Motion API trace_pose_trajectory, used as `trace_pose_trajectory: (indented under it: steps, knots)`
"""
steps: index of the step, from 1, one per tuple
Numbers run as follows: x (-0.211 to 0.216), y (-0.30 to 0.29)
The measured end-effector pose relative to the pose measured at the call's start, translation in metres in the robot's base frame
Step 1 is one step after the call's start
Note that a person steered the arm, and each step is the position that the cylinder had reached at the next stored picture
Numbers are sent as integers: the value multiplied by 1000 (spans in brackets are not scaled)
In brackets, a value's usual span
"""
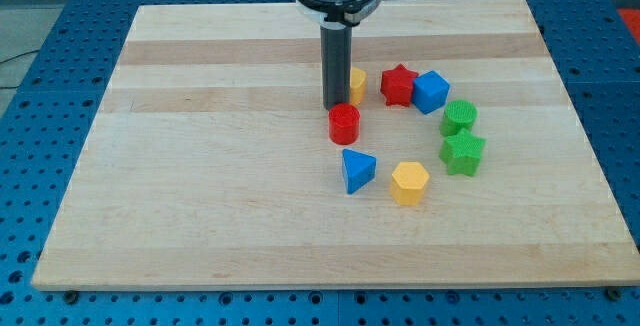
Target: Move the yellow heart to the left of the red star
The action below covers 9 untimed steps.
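The yellow heart (357,84) lies just left of the red star (399,84), with a small gap between them. My rod comes down from the view's top and hides the heart's left part. My tip (335,105) rests against the heart's left side, just above the red cylinder (344,124).
A blue cube (431,91) touches the red star's right side. A green cylinder (460,117) and a green star (462,152) lie further right. A yellow hexagon (410,182) and a blue triangle (358,170) lie below. All sit on the wooden board (200,166).
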<state>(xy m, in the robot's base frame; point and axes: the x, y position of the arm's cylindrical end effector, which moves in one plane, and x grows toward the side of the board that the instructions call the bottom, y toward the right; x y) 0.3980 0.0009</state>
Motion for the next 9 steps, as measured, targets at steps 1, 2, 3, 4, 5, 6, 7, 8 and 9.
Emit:
trace_pose_trajectory:
  steps: [1, 2, 3, 4, 5, 6, 7, 8, 9]
  knots:
    - [-6, -24]
    - [-20, -54]
    - [-35, -68]
    - [-35, -71]
    - [-36, -72]
    - [-37, -74]
    - [-41, -71]
    - [-48, -34]
    - [-64, -10]
